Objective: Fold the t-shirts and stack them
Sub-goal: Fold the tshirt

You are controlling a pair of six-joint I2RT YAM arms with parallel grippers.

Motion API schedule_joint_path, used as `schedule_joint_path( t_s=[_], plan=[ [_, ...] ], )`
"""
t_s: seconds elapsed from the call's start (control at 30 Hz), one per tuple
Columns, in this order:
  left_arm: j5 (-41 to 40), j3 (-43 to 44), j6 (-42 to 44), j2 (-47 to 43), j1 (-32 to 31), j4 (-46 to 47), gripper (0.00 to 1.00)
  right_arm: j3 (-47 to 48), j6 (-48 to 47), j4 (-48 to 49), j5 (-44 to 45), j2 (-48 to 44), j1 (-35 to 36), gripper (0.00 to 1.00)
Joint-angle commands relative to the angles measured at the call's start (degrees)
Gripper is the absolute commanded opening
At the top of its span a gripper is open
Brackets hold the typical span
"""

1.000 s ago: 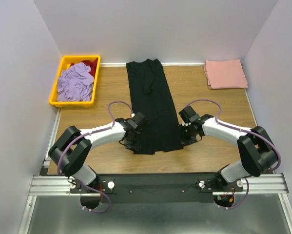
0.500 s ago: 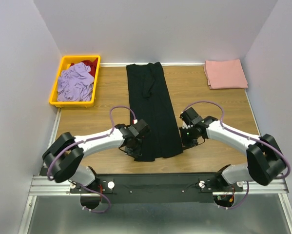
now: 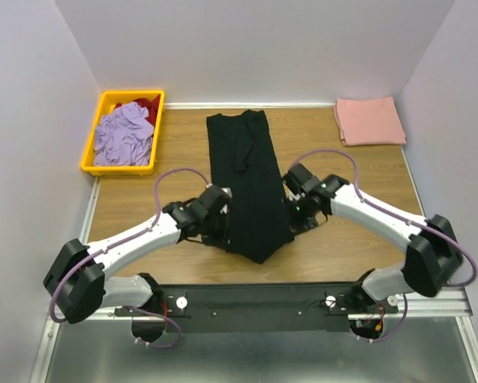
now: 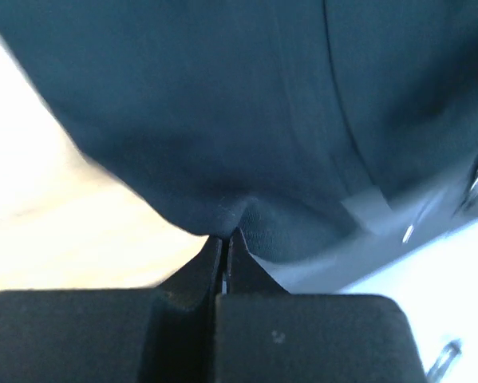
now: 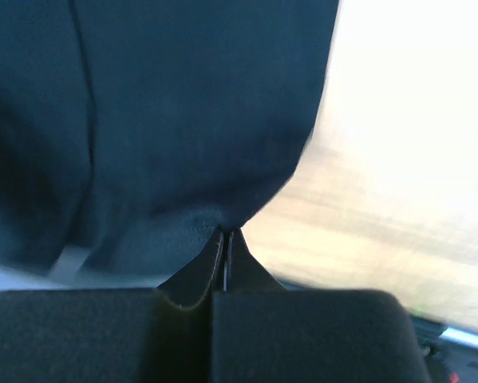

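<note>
The black t-shirt [image 3: 249, 179] lies as a long narrow strip down the middle of the table, its near end lifted and bunched. My left gripper [image 3: 221, 226] is shut on the shirt's near left corner; the left wrist view shows the black cloth [image 4: 223, 120] pinched at the fingertips [image 4: 225, 239]. My right gripper [image 3: 293, 215] is shut on the near right corner; the right wrist view shows the cloth [image 5: 167, 120] hanging from its tips [image 5: 227, 233]. The salmon-pink t-shirt [image 3: 369, 120] lies folded at the far right corner.
A yellow bin [image 3: 108, 100] at the far left holds a lavender garment [image 3: 124, 136] and a red one [image 3: 146, 106]. White walls close the table on three sides. The arms' base rail [image 3: 254, 302] runs along the near edge.
Both grippers rose and moved inward and away from me, lifting the shirt's near end. The hem left the table and now sags to a point between them.
</note>
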Motion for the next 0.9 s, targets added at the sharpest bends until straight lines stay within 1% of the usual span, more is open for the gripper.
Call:
schedule_joint_path(
  t_s=[0.0, 0.03, 0.1, 0.13, 0.17, 0.23, 0.27, 0.4, 0.6, 0.87],
  plan=[
    [-0.6, 4.1, 6.8, 2.2, 8.9, 6.7, 0.0, 10.6, -4.4, -1.4, 9.7, 6.7, -2.3, 0.01],
    [-1.4, 4.8, 7.9, 2.6, 12.2, 8.3, 0.0, 15.0, -5.9, -1.4, 10.4, 9.5, -3.3, 0.01],
    [-2.2, 7.5, 10.7, 4.5, 14.8, 9.8, 0.0, 18.9, -7.5, -1.4, 11.6, 12.6, -5.1, 0.01],
    [-2.2, 8.6, 11.5, 5.4, 16.1, 10.2, 0.0, 22.9, -9.0, -1.3, 11.6, 15.6, -5.6, 0.01],
    [-2.0, 10.4, 13.1, 7.2, 18.0, 11.1, 0.0, 24.7, -9.6, -1.3, 11.6, 16.9, -6.1, 0.01],
    [-1.9, 12.1, 14.3, 9.1, 19.8, 12.2, 0.0, 28.5, -11.3, -1.3, 11.9, 19.8, -7.3, 0.01],
    [-1.9, 13.3, 15.0, 11.0, 21.7, 13.2, 0.0, 32.0, -11.7, -1.2, 12.2, 22.4, -7.7, 0.01],
    [-2.5, 16.4, 18.0, 16.0, 25.0, 14.5, 0.0, 39.6, -14.0, -1.2, 12.6, 28.7, -9.8, 0.01],
    [-2.9, 20.9, 20.7, 22.8, 27.8, 17.3, 0.0, 47.4, -15.8, -1.2, 11.9, 36.2, -12.5, 0.01],
    [-2.7, 25.2, 21.1, 29.6, 29.4, 20.1, 0.0, 53.3, -16.2, -0.9, 10.3, 43.8, -15.0, 0.01]
  ],
)
